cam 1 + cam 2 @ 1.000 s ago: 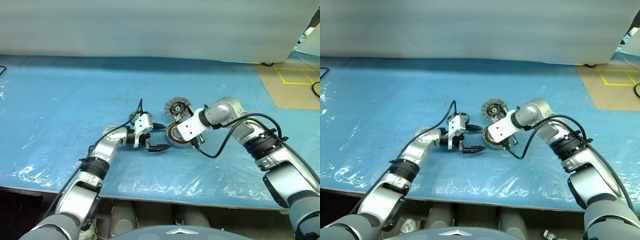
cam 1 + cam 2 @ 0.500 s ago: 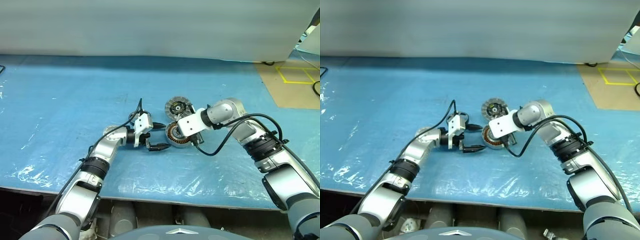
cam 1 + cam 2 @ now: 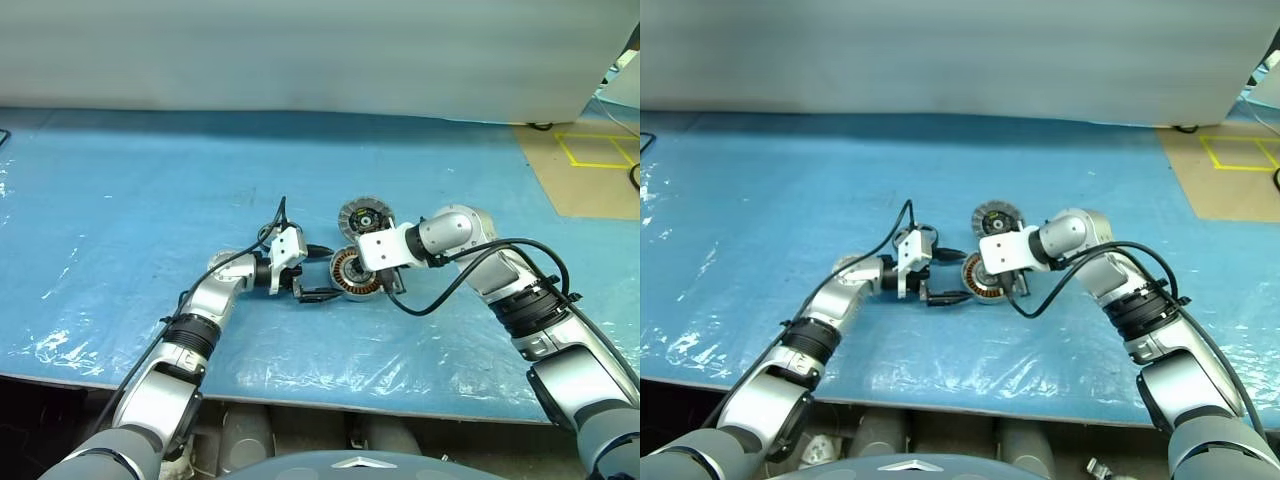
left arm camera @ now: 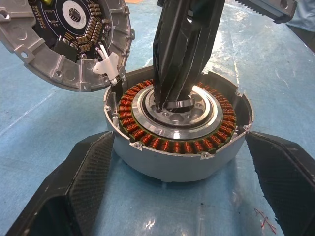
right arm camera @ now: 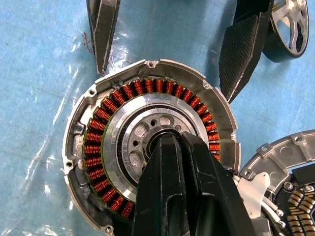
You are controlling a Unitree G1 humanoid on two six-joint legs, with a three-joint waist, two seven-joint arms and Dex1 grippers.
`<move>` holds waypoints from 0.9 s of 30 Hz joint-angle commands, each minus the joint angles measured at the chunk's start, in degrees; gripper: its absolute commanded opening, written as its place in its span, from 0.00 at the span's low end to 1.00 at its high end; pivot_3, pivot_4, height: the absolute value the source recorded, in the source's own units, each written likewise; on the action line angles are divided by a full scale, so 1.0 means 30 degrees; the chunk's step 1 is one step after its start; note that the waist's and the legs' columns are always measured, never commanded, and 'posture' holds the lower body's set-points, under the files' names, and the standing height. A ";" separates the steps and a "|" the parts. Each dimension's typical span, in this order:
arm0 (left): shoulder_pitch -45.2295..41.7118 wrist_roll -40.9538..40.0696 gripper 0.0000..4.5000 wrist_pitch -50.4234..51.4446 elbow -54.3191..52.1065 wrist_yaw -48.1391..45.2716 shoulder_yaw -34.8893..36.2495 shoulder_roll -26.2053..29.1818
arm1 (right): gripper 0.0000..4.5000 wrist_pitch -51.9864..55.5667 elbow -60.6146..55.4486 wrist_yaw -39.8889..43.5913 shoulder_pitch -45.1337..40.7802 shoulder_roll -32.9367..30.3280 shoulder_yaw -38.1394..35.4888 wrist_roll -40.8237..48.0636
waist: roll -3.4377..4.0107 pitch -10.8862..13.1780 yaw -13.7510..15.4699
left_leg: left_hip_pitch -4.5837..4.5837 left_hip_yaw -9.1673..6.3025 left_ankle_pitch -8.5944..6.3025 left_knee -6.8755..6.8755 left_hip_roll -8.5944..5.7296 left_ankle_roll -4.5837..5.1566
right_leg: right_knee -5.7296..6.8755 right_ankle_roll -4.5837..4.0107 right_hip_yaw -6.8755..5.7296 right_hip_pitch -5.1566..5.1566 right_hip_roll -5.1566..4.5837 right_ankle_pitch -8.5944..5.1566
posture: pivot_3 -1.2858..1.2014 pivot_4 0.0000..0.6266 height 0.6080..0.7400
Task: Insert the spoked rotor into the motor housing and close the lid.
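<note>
So we're stuck at the very first step: the spoked rotor (image 5: 290, 27) isn't in yet. It's lying on the blue mat (image 3: 120, 200) just behind our left gripper's far finger.

Going left to right: our left arm reaches in roughly level and points to the right, and the left gripper (image 3: 317, 274) is spread wide, its fingers (image 4: 81, 179) flanking the motor housing (image 4: 179, 130) without touching it as far as we can tell. It's holding nothing.

The housing sits on the mat in the middle, copper windings up, with the lid (image 3: 364, 216) just behind it, hanging off its rim by a white clip.

Our right arm comes in from the right, wrist angled steeply down, and the right gripper (image 5: 177, 147) is pinched shut and empty, tips poked into the housing's centre bore.

Our guess for next: lift the right tips out, go grab the rotor, then line it up over the centre.
</note>
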 commanded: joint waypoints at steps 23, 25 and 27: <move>-0.0135 0.0134 1.00 -0.0152 -0.0406 -0.0296 -0.0571 -0.0510 | 0.33 0.3387 -0.2188 0.1138 -0.1289 -0.1402 -0.2086 0.3268 | 0.0048 0.0043 0.0128 | -0.0027 -0.0008 0.0019 -0.0005 -0.0006 -0.0028 | 0.0006 0.0003 -0.0026 -0.0006 -0.0009 0.0003 | 0.52 0.24 1.00; -0.0124 0.0143 1.00 -0.0149 -0.0426 -0.0302 -0.0593 -0.0499 | 0.19 0.3489 -0.2333 0.1035 -0.0914 -0.1622 -0.2089 0.3321 | 0.0046 0.0044 0.0139 | -0.0033 -0.0010 0.0030 -0.0005 -0.0010 -0.0048 | 0.0001 0.0005 -0.0026 -0.0007 -0.0011 0.0004 | 0.52 0.24 1.00; -0.0155 0.0162 1.00 -0.0150 -0.0401 -0.0295 -0.0597 -0.0512 | 0.02 0.4699 -0.3083 0.1073 -0.0564 -0.1351 -0.2557 0.4402 | 0.0051 0.0047 0.0108 | -0.0031 -0.0009 0.0032 -0.0006 -0.0009 -0.0052 | 0.0003 0.0005 -0.0025 -0.0014 -0.0009 0.0004 | 0.52 0.24 1.00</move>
